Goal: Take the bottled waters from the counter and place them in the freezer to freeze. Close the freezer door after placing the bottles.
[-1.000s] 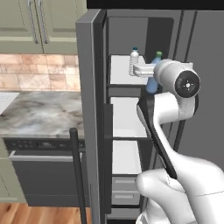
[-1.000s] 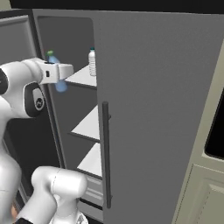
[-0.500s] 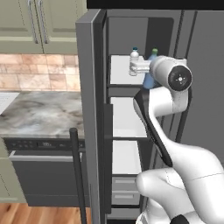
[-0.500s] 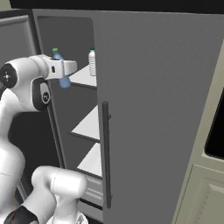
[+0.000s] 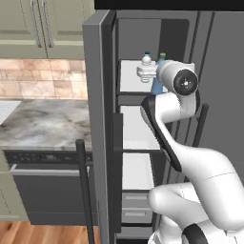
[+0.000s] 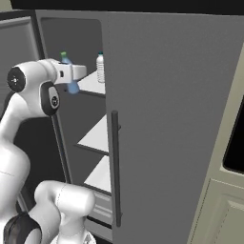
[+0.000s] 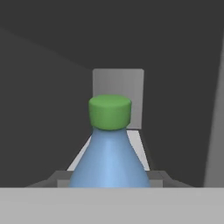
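The gripper (image 6: 71,80) is clamping the blue bottle (image 7: 109,164) (green cap up, body upright) and holding it at the level of the freezer's top shelf (image 5: 129,76), inside the open compartment. The clear ribbed bottle (image 6: 100,68) is standing on that same shelf, just beside the hand, while the freezer door (image 5: 99,128) is hanging wide open.

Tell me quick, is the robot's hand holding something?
Gripper: closed on the blue bottle with the green cap, up by the freezer's top shelf.
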